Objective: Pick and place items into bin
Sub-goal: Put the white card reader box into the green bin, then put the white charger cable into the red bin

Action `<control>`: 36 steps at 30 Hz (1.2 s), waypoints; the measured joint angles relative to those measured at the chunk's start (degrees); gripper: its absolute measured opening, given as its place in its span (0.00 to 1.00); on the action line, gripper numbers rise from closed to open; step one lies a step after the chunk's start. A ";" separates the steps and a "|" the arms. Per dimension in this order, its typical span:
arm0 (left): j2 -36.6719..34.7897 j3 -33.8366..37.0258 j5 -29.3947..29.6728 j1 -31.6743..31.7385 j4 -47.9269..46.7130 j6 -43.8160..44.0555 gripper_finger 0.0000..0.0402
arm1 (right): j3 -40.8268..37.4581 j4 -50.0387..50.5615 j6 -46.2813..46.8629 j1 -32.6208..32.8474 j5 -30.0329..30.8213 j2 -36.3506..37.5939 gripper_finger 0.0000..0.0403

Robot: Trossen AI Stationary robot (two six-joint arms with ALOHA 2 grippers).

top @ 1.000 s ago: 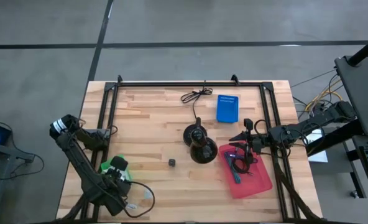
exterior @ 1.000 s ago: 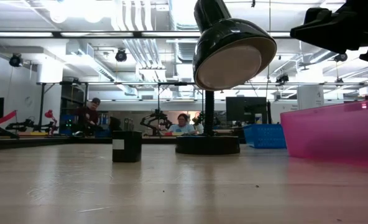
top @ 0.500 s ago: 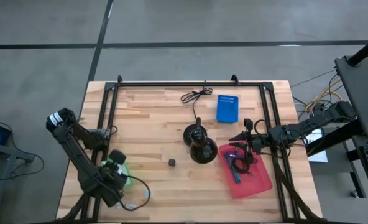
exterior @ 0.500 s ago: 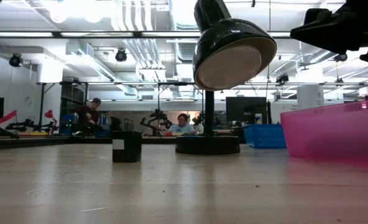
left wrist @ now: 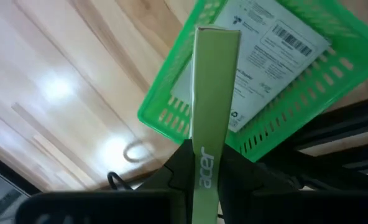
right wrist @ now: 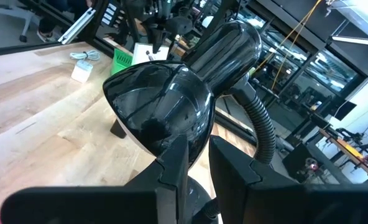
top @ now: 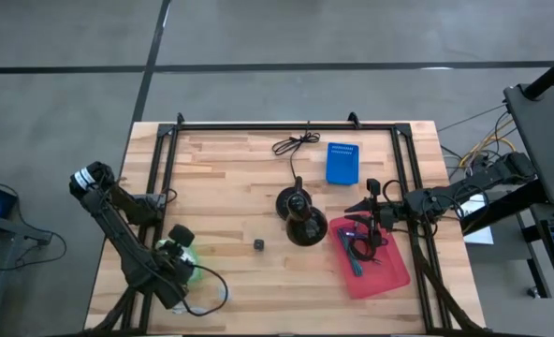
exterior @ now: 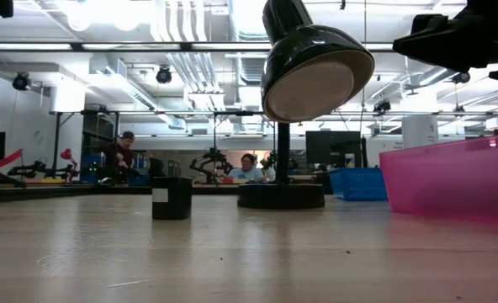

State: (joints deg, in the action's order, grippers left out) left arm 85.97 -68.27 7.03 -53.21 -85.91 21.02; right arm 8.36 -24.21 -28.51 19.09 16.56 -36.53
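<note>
My left gripper (top: 177, 245) hovers over a green basket (top: 189, 256) at the table's near left and is shut on a flat green box (left wrist: 214, 93) printed "acer". A white labelled packet (left wrist: 271, 62) lies in the basket (left wrist: 171, 106). My right gripper (top: 364, 208) is open above the far end of the pink bin (top: 389, 276), which holds a black cable and pens. Its fingers (right wrist: 171, 168) point at the black lamp (right wrist: 165, 106). A tiny black cube (top: 258, 244) stands on the table left of the lamp. My left gripper pinches the green box between its two fingers at the near end (left wrist: 204, 163), on the box's two broad faces. The fingers (left wrist: 179, 168) come from above, pointing down along the box. The box juts out past them over the basket; whether its far end touches the packet, I cannot tell.
A black round-based lamp (top: 301, 223) stands mid-table beside the bin. A blue box (top: 342, 162) and a loose black cable (top: 296, 143) lie near the far edge. A white adapter with its cord (top: 202, 301) sits at the near edge. A black frame (top: 286, 124) rims the table.
My left arm has shifted a little toward the table's far edge, over the green basket, and now covers more of it. My right arm has kept still.
</note>
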 joint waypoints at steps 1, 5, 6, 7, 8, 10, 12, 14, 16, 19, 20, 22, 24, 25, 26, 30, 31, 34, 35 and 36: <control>0.00 0.04 0.00 0.11 0.02 -0.46 0.07 | 0.00 0.00 0.02 0.01 0.00 0.00 0.13; 0.00 0.67 -0.05 0.11 0.55 -0.48 0.07 | 0.00 0.00 0.02 0.02 0.00 0.00 0.13; 0.00 0.78 -0.04 0.11 1.11 -0.48 0.07 | 0.00 0.00 0.02 0.00 0.00 0.00 0.13; 0.00 0.89 -0.03 0.17 1.55 -0.48 0.07 | 0.00 0.00 0.03 0.02 0.00 0.00 0.13; 0.00 0.90 0.02 0.23 1.74 -0.42 0.07 | 0.00 0.00 0.02 0.02 0.00 0.00 0.13; 0.03 0.92 0.10 0.24 1.93 0.84 0.07 | 0.00 0.00 0.02 0.00 0.00 0.00 0.13; 0.11 0.92 0.11 0.24 1.99 3.29 0.07 | 0.00 0.01 0.02 0.01 0.00 0.00 0.13; 0.11 0.92 0.38 0.24 1.95 5.43 0.07 | 0.00 0.00 -0.01 0.01 0.02 0.00 0.13; 0.11 1.01 1.00 0.26 1.98 8.28 0.07 | 0.00 0.00 -0.13 0.01 0.02 0.00 0.13; 0.11 1.48 1.75 0.26 1.95 11.71 0.08 | 0.00 0.00 -0.16 0.01 0.01 0.00 0.13; 0.11 1.59 2.15 0.26 1.96 12.95 0.10 | 0.00 0.00 -0.30 0.02 0.00 0.00 0.13; 0.11 1.88 2.80 0.26 1.86 15.50 0.13 | 0.00 0.00 -0.42 0.00 0.02 0.00 0.13; 0.11 1.95 3.51 0.26 1.56 17.01 0.18 | 0.00 -0.01 -0.59 0.02 0.02 0.00 0.13; 0.11 1.95 3.97 0.26 1.34 17.99 0.21 | 0.00 0.00 -0.60 0.01 0.02 0.00 0.13; 0.11 1.95 4.18 0.26 1.36 19.03 0.24 | 0.00 0.00 -0.61 0.01 0.02 0.00 0.13; 0.11 1.95 5.09 0.26 1.50 22.15 0.33 | 0.00 0.00 -0.78 0.00 0.02 0.00 0.13; 0.11 1.94 5.07 0.26 1.64 22.18 0.35 | 0.00 0.00 -1.02 0.01 0.02 0.00 0.13; 0.11 1.64 5.07 0.26 1.69 22.14 0.38 | 0.00 -0.02 -1.48 0.01 0.02 0.00 0.13; 0.11 1.47 5.07 0.26 1.52 22.14 0.38 | 0.00 -0.02 -1.47 0.00 0.02 0.00 0.13; 0.11 1.39 5.07 0.26 1.39 22.15 0.38 | 0.00 -0.02 -1.49 0.00 0.02 0.00 0.13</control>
State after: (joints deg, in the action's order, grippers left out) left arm 86.08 -66.88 12.10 -52.95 -84.52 43.17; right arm 8.36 -24.23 -30.00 19.09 16.58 -36.53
